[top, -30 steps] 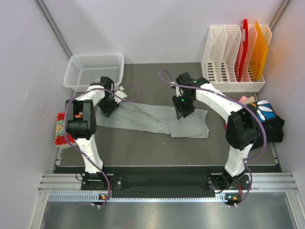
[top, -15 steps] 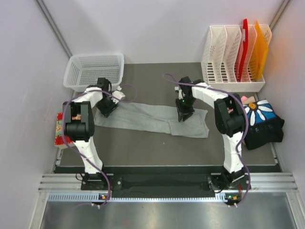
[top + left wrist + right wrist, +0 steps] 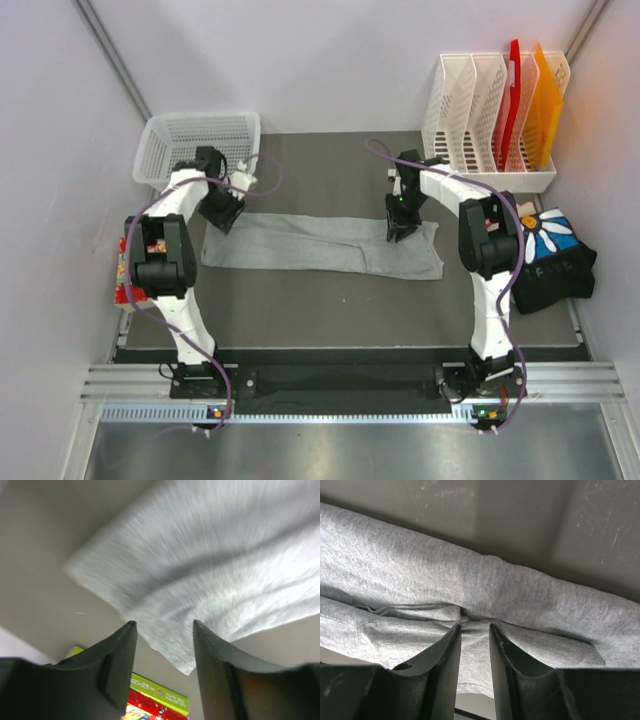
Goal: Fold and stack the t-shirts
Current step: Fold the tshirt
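The light grey t-shirt [image 3: 310, 245] lies across the middle of the dark table as a long folded strip. My left gripper [image 3: 222, 212] is over the strip's far left corner. In the left wrist view its jaws [image 3: 164, 623] stand well apart, with the blurred cloth [image 3: 210, 570] beyond the tips and nothing between them. My right gripper [image 3: 400, 228] is at the strip's right part, near its far edge. In the right wrist view it [image 3: 475, 626] stands narrow, and folds of the cloth [image 3: 470, 575] bunch at its tips.
A white basket [image 3: 200, 140] stands at the back left and a white file rack [image 3: 490, 120] with red and orange folders at the back right. A pile of shirts [image 3: 555, 255], black and blue-and-white, lies at the right edge. A colourful box [image 3: 128, 270] lies off the left edge.
Both grippers moved apart and towards the back, and the shirt was drawn out into a straighter, flatter strip. The right arm's elbow swung left. The left gripper has come off the cloth.
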{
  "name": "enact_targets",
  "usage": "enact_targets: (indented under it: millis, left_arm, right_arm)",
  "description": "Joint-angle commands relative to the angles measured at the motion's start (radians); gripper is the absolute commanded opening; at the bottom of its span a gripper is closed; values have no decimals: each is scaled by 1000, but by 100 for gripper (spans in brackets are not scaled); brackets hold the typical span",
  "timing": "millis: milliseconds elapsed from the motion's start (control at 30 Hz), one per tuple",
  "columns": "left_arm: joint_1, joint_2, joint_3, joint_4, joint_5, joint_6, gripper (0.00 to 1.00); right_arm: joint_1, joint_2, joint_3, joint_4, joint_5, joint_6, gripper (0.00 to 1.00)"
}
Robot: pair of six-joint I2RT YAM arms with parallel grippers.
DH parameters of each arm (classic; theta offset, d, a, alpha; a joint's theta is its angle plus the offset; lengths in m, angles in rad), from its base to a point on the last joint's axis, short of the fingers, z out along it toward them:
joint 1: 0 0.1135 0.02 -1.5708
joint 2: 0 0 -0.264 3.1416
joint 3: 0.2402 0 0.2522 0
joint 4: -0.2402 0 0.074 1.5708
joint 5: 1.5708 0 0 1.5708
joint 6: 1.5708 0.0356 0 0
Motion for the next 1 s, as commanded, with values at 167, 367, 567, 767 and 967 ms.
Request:
enact_targets:
  millis: [167, 367, 567, 767, 967]
  left_arm:
    - [110, -23, 197, -159, 296, -317, 64]
    - [208, 33, 140, -217, 357, -331, 63]
    - [267, 91, 120, -220, 371, -310, 63]
    - [270, 148, 111, -178, 348, -311, 63]
    - [270, 181, 137, -125, 304, -310, 62]
  right_arm:
    - [22, -198, -100, 49, 85, -20, 31]
    - [28, -255, -157, 51, 89, -20, 31]
    - [30, -282, -175, 51, 99, -18, 31]
    - [30, -290, -163, 39, 86, -17, 31]
    - [30, -309, -165, 32, 80, -14, 31]
